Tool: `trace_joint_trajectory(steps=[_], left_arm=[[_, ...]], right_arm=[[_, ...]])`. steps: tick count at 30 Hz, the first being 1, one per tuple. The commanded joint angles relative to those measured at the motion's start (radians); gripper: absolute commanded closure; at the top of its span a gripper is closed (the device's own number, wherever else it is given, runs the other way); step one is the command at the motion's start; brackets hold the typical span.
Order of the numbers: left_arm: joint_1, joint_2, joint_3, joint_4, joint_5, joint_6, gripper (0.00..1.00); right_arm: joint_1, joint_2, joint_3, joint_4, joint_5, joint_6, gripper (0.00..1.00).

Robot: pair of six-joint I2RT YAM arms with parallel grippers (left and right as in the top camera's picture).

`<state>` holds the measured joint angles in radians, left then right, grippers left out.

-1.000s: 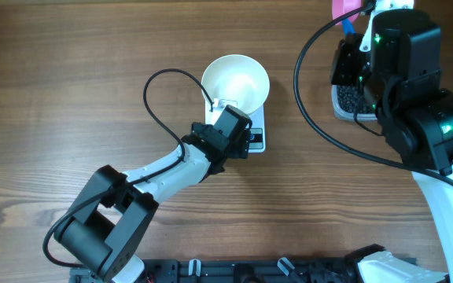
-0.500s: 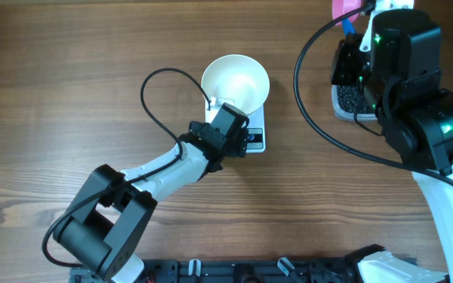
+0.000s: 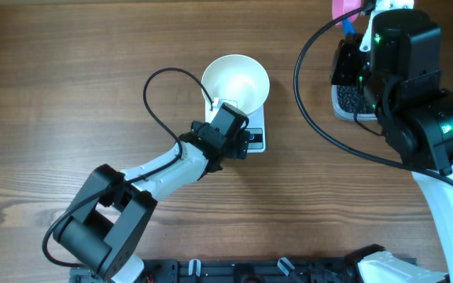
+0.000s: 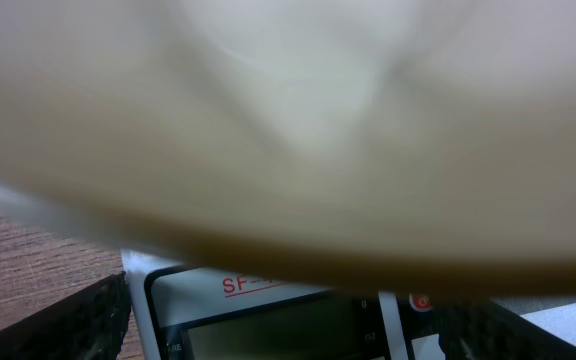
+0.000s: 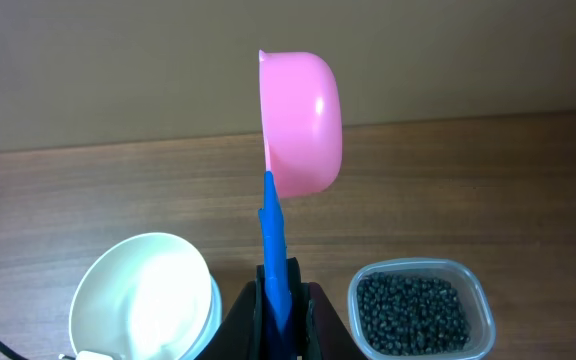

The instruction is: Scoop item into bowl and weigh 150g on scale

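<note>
We watch one table from three cameras.
Overhead, we look straight down on part of the wooden table [image 3: 69, 79]. Our left wrist camera sits so close under the bowl [image 4: 288, 130] that it blurs, with the scale [image 4: 268, 325] just below. Our right wrist camera looks down at a slant across the surface, sharing bowl and tub [image 5: 420, 312] with overhead.

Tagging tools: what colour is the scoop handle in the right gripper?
Blue, on the small pink plastic scoop; clearest in the right wrist view.
</note>
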<state>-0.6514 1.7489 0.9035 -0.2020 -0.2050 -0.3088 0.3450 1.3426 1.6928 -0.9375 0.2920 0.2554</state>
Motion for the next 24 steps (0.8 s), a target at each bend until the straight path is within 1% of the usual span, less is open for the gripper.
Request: trace_joint_trajectory(steps=[1,3,7,24], left_arm=[[0.006,0.019,0.012,0.001,0.002,0.009,0.00],[0.006,0.019,0.012,0.003,0.002,0.004,0.00],[0.007,0.019,0.012,0.008,-0.001,-0.071,0.00],[0.006,0.021,0.012,0.007,-0.002,-0.069,0.00]], right_arm=[[-0.005,0.002,0.000,0.002,-0.005,-0.019,0.96],[-0.005,0.002,0.000,0.002,-0.005,-0.019,0.96],[-0.005,0.002,0.000,0.002,-0.005,-0.019,0.96],[-0.005,0.002,0.000,0.002,-0.005,-0.019,0.96]])
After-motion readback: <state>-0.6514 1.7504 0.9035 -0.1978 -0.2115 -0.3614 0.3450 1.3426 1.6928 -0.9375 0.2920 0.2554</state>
